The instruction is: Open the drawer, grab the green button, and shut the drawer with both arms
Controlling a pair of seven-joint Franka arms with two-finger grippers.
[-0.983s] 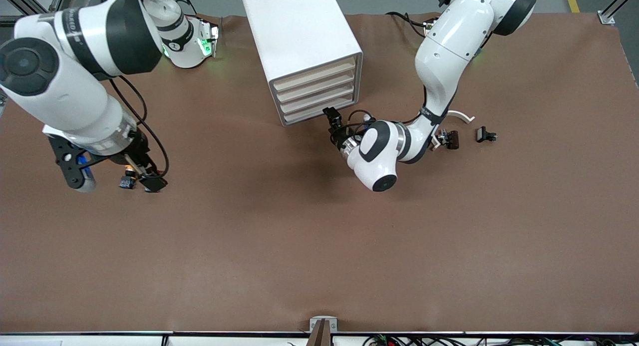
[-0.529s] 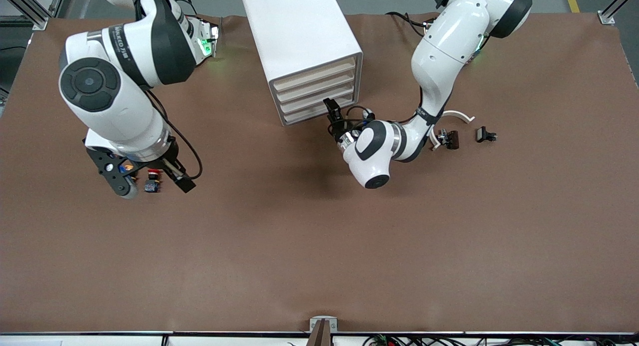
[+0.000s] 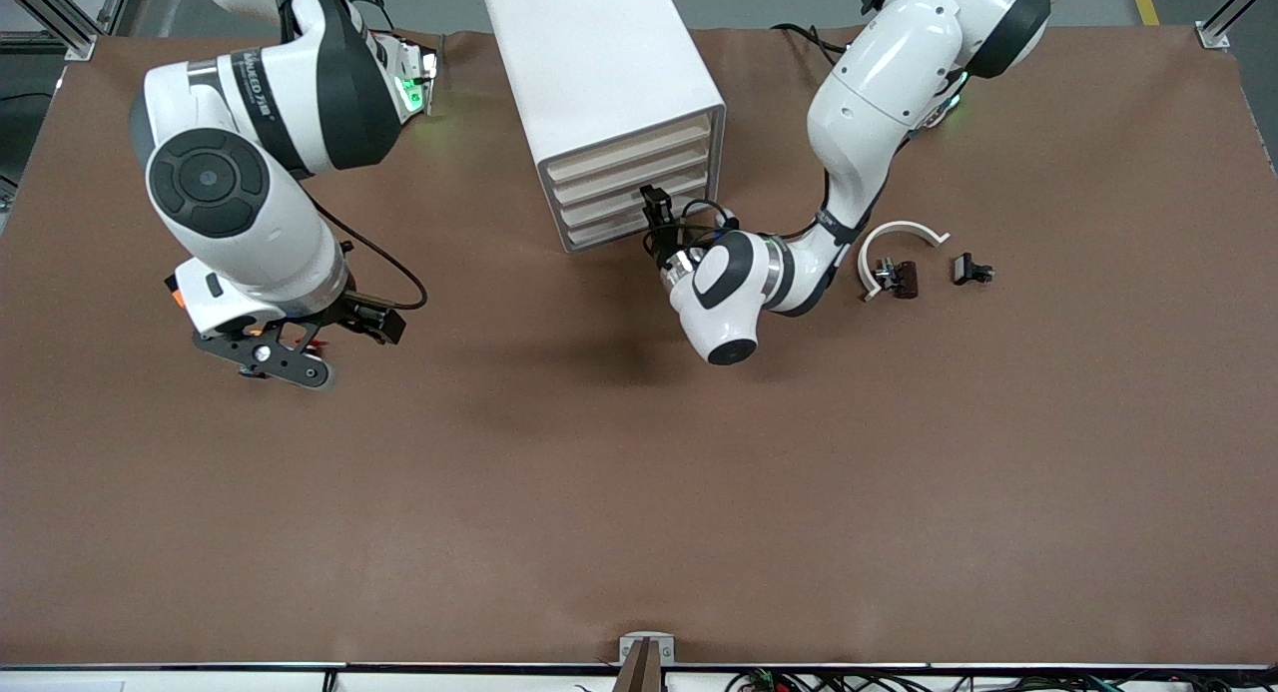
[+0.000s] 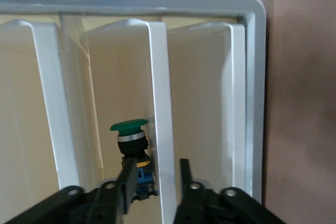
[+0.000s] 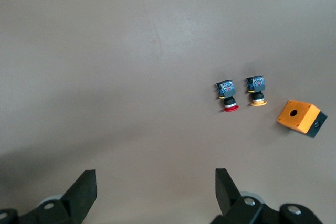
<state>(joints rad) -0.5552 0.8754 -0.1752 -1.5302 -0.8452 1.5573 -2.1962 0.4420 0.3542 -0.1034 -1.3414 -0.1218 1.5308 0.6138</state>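
The white cabinet (image 3: pixel 599 63) stands at the table's robot side, its four beige drawer fronts facing the left arm's end. My left gripper (image 3: pixel 654 205) is at the lower drawers (image 3: pixel 604 203). In the left wrist view my left gripper (image 4: pixel 156 179) is open, with one finger on each side of a drawer front's lip (image 4: pixel 160 129), not clamped on it. The green-capped button (image 4: pixel 129 129) shows in the gap beside that lip, with one fingertip (image 4: pixel 126 179) in front of its dark blue body. My right gripper (image 3: pixel 324 345) hangs open and empty over the table near the right arm's end (image 5: pixel 155 192).
The right wrist view shows a red-capped button (image 5: pixel 229 98), a yellow-capped button (image 5: pixel 257 93) and an orange box (image 5: pixel 300 117) on the brown mat. A white curved piece (image 3: pixel 899 235) and two small dark parts (image 3: pixel 901 278) (image 3: pixel 970 269) lie toward the left arm's end.
My left gripper has moved in to the drawer fronts. The right arm has swung toward the table's middle and turned its wrist, and now hides the red and yellow buttons in the front view.
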